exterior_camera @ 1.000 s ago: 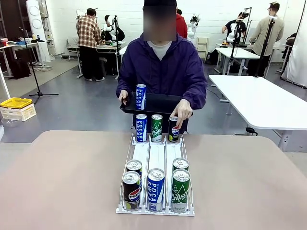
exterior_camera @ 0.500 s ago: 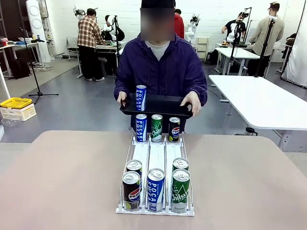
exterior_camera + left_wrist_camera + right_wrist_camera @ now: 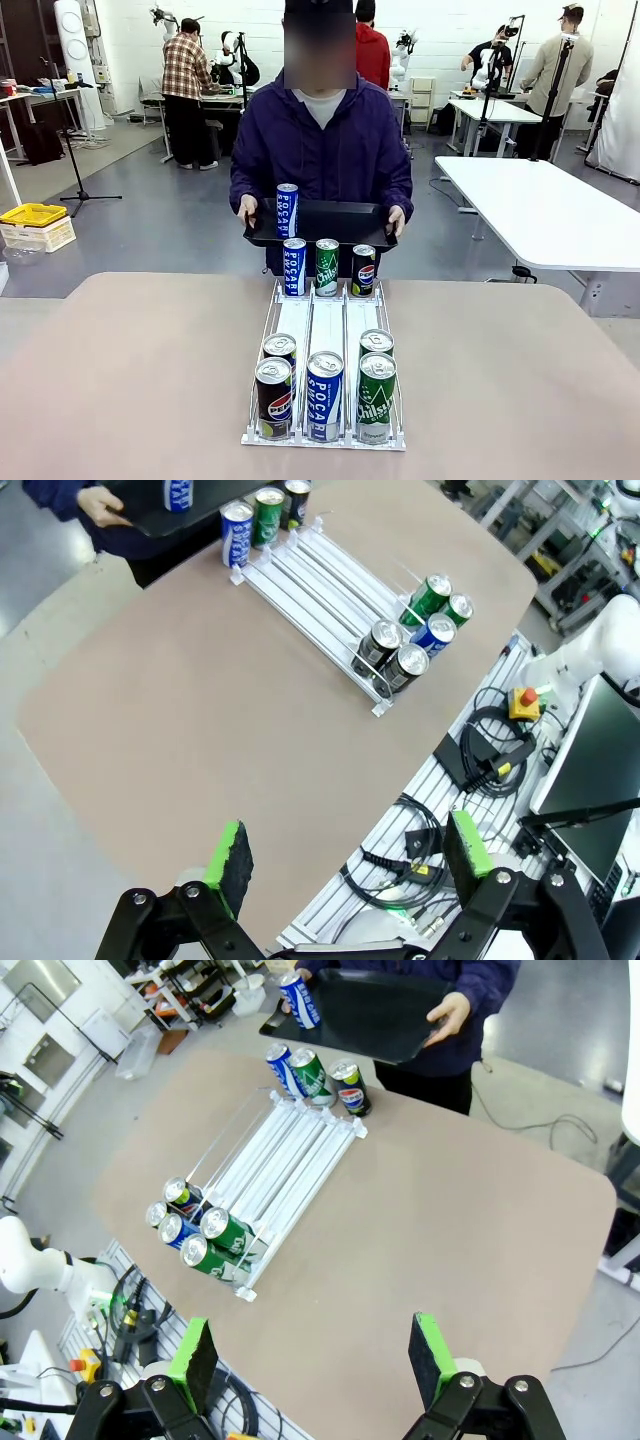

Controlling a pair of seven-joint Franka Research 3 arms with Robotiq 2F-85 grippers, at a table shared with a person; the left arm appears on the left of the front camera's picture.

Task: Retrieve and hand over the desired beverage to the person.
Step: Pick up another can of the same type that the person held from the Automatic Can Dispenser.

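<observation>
My left tool [image 3: 348, 855] and right tool [image 3: 312, 1358] hang spread. The rack [image 3: 327, 325] sits mid-width on the surface [image 3: 120, 380], room either side. Person [image 3: 320, 140] holds tray [image 3: 335, 215] beyond far edge.

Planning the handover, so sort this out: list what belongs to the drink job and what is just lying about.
Job: the person; black tray in their hands with a blue can on it; white rack; far cans; near cans; left gripper and right gripper, both open.
Lying about: yellow crate; white side table; tripod.
</observation>
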